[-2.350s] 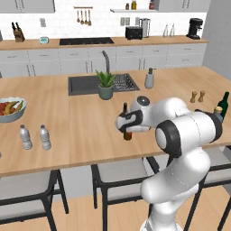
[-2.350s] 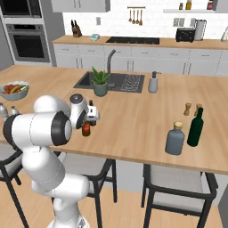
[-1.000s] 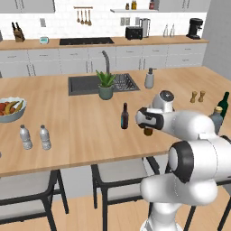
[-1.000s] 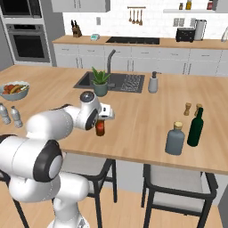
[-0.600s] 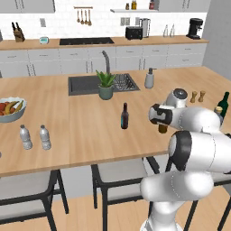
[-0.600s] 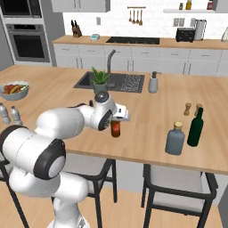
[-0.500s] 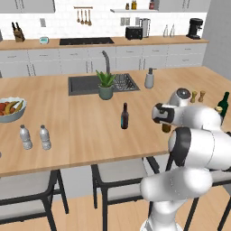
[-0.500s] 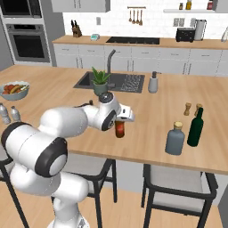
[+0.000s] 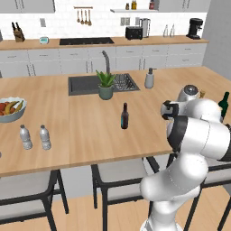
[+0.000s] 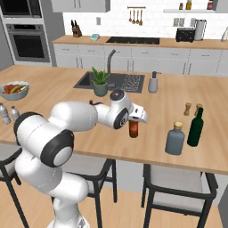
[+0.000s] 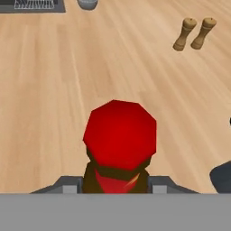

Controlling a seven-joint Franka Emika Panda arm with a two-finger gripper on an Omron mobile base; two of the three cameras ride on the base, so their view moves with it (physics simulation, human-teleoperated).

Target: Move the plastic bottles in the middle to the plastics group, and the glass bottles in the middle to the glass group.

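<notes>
a: where's the brown bottle [image 10: 133,129] with the red cap?

b: in the pincer [image 10: 139,118], which is clamped narrow around its neck. seen from the hand, the red cap sits right between the fingers. the bottle stands upright, low over the desk [image 10: 67,89], left of the squat grey-blue bottle [image 10: 175,139] and well apart from it.

a: and the rest of the glass group?

b: the green wine bottle [image 10: 195,127] is just right of the grey-blue bottle, with the two small shakers [image 10: 193,108] behind it.

a: the other dark bottle?

b: the near-black bottle [image 9: 124,116] stands alone, far left of the grey-blue bottle, in front of the potted plant [image 9: 106,85].

a: the plastics?

b: two water bottles [image 9: 34,137] side by side at the far left, near the fruit bowl [image 9: 10,109].
</notes>
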